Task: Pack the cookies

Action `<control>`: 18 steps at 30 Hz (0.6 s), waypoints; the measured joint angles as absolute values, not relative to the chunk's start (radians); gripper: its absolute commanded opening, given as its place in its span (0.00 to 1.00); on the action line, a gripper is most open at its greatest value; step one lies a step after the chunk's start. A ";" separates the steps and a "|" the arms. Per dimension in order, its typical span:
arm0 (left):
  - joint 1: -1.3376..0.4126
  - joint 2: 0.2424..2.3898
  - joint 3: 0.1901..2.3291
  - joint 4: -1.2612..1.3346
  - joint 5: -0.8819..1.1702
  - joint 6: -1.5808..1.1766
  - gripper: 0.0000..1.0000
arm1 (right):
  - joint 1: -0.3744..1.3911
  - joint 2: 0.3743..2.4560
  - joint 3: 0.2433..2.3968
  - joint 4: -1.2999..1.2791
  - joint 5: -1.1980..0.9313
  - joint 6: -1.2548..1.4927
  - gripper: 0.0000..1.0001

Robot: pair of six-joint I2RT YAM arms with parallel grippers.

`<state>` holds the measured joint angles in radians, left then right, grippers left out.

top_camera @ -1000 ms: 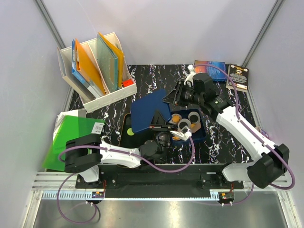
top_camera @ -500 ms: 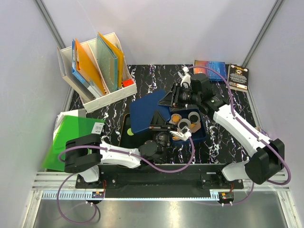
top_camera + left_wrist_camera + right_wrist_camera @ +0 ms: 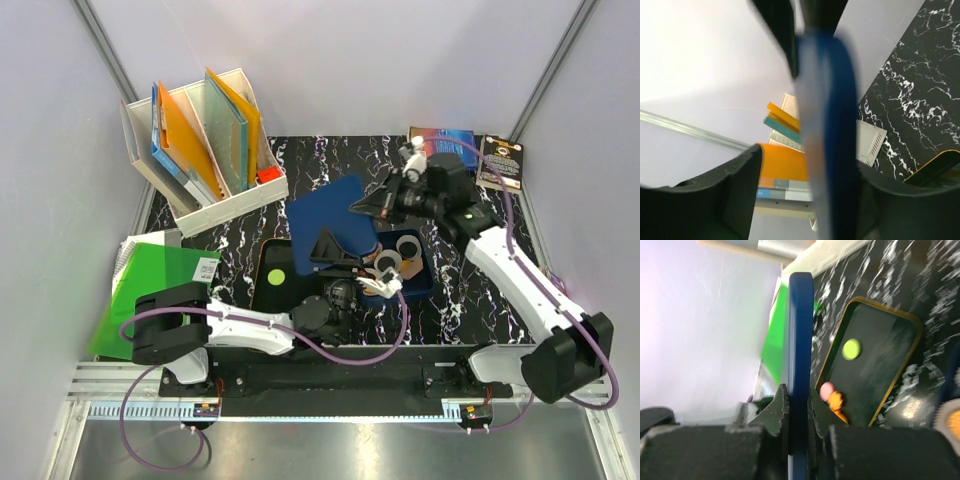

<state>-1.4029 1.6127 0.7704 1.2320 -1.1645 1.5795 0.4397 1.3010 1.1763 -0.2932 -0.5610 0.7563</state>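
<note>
The black marbled table [image 3: 330, 160] carries all items. The blue lid [image 3: 325, 215] is raised off the table, tilted, and gripped from one side: the right gripper [image 3: 799, 410] is clamped on one edge and the left gripper [image 3: 335, 252] is opening at the lower edge. The yellow-rimmed black tray [image 3: 268, 292] lies left of the blue box [image 3: 422, 288]. The green cookie [image 3: 277, 270], pink cookie [image 3: 826, 389] and an orange cookie [image 3: 836, 401] lie in the tray.

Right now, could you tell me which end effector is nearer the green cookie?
Left. The left end effector is letting go of the blue lid right of the green cookie; right end effector, farther back-right.
</note>
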 measured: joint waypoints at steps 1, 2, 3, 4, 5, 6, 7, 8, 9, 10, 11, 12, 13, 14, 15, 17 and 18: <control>-1.402 1.606 0.769 1.237 -1.169 1.577 0.79 | 0.416 1.286 1.176 -0.297 -0.559 0.743 0.00; -1.399 1.600 0.769 1.241 -1.176 1.577 0.87 | 0.393 1.269 1.176 -0.303 -0.557 0.734 0.00; -1.398 1.592 0.768 1.245 -1.181 1.575 0.91 | 0.370 1.250 1.177 -0.311 -0.548 0.724 0.00; -1.398 1.588 0.765 1.249 -1.186 1.577 0.98 | 0.355 1.235 1.178 -0.317 -0.541 0.717 0.00; -1.398 1.582 0.760 1.252 -1.191 1.575 0.99 | 0.343 1.221 1.179 -0.322 -0.537 0.710 0.00; -1.398 1.576 0.750 1.253 -1.197 1.574 0.99 | 0.334 1.210 1.182 -0.328 -0.531 0.702 0.00; -1.398 1.570 0.741 1.253 -1.206 1.573 0.99 | 0.329 1.202 1.185 -0.337 -0.524 0.695 0.00; -1.399 1.565 0.730 1.253 -1.217 1.572 0.99 | 0.324 1.194 1.189 -0.346 -0.514 0.686 0.00; -1.399 1.559 0.720 1.252 -1.229 1.572 0.99 | 0.320 1.186 1.193 -0.352 -0.507 0.679 0.00; -1.399 1.555 0.713 1.252 -1.238 1.571 0.99 | 0.315 1.180 1.200 -0.366 -0.495 0.673 0.00; -1.398 1.549 0.705 1.252 -1.248 1.571 0.99 | 0.310 1.175 1.207 -0.380 -0.482 0.667 0.00; -1.398 1.541 0.696 1.253 -1.256 1.568 0.99 | 0.303 1.170 1.216 -0.394 -0.471 0.661 0.00; -1.398 1.532 0.686 1.252 -1.267 1.564 0.99 | 0.298 1.165 1.222 -0.403 -0.462 0.656 0.00; -1.398 1.524 0.677 1.253 -1.276 1.560 0.99 | 0.290 1.159 1.229 -0.416 -0.452 0.650 0.00; -1.398 1.517 0.670 1.253 -1.287 1.557 0.99 | 0.281 1.153 1.236 -0.428 -0.442 0.646 0.00; -1.398 1.499 0.646 1.253 -1.321 1.549 0.99 | 0.256 1.138 1.246 -0.455 -0.400 0.614 0.00; -1.398 1.495 0.639 1.253 -1.333 1.547 0.99 | 0.245 1.134 1.248 -0.465 -0.388 0.607 0.00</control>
<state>-1.3975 1.4948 0.6388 1.2533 -1.3327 1.5471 0.2447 1.1339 1.2484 -0.4648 -0.3878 0.6071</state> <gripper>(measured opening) 0.985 0.126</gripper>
